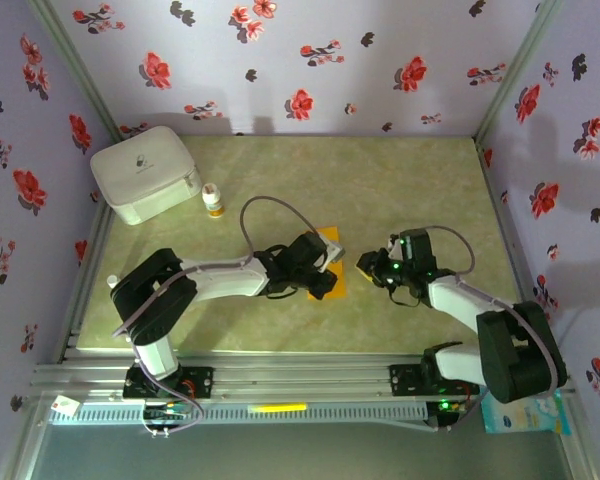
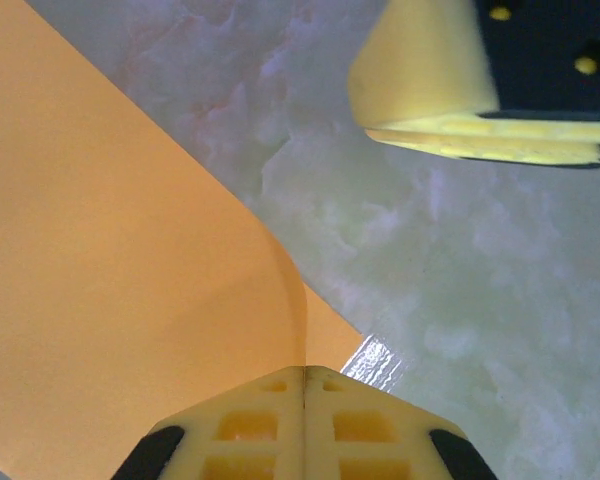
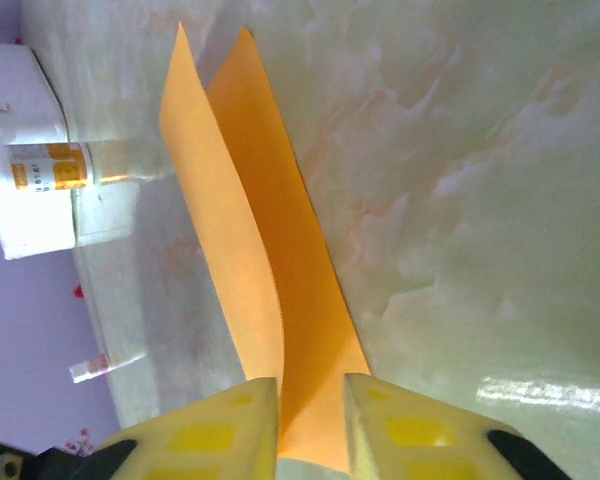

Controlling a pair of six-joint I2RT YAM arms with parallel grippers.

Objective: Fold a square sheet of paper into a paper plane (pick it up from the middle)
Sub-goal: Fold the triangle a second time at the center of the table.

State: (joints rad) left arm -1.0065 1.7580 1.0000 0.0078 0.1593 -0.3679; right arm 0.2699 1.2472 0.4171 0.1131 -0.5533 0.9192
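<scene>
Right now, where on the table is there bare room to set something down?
Far right: bare table from the bottle to the right edge. Near strip in front of the paper: bare too. Crowded: far-left corner with box and bottle; centre, where left fingers and right fingers meet at the paper.

No words or numbers can be read here. The white box [image 1: 145, 175] at the back left of the table has a small dark mark on its lid, but it is too tiny to make out. The little bottle [image 3: 45, 168] has an orange label with small pale and dark marks on it, and they are too blurry to read. A blue and white packet [image 1: 525, 412] lies by the right arm's base, and its print is too small to read.
</scene>
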